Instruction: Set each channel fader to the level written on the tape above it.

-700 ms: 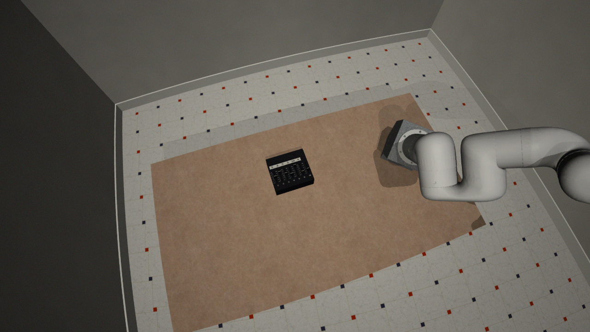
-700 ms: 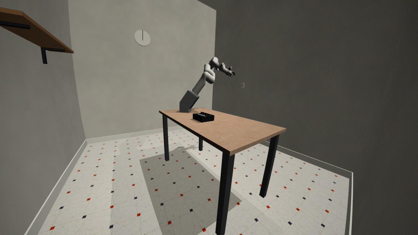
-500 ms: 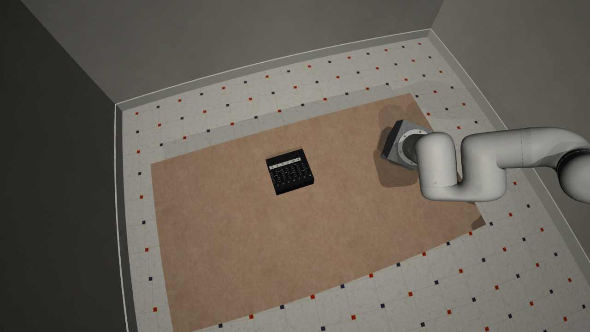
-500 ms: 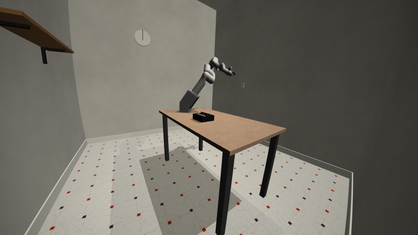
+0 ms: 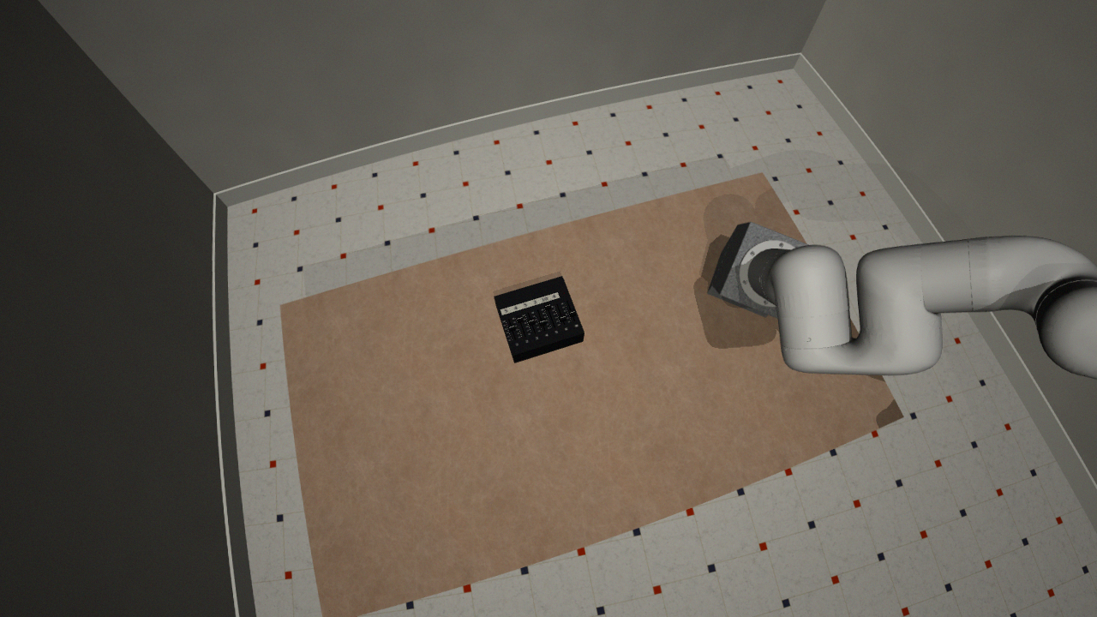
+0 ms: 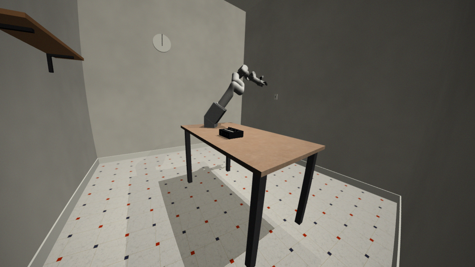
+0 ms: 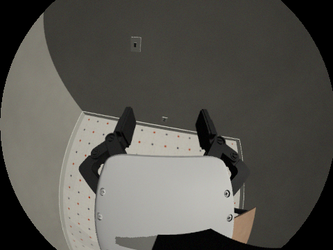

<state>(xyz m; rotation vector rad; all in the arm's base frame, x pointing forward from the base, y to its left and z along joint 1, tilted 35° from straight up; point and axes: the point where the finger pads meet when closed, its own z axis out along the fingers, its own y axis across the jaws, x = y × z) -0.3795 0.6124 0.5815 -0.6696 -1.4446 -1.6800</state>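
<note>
The black lighting desk [image 5: 538, 319] stands on its feet on the brown table, a little left of the arm's base [image 5: 747, 268]. A white tape strip with written levels runs along its far edge, with several faders below it; the numbers and cap lines are too small to read. The desk also shows in the exterior view [image 6: 231, 132]. My gripper [image 6: 262, 82] is high above the table, far from the desk, pointing out toward the dark wall. In the wrist view the gripper [image 7: 165, 126] is open and empty, and the desk is out of sight there.
The arm's grey base block stands on the table's corner near the light wall. A wooden shelf [image 6: 36, 36] hangs high on the left wall and a round clock [image 6: 161, 42] on the back wall. The table stands on a tiled floor.
</note>
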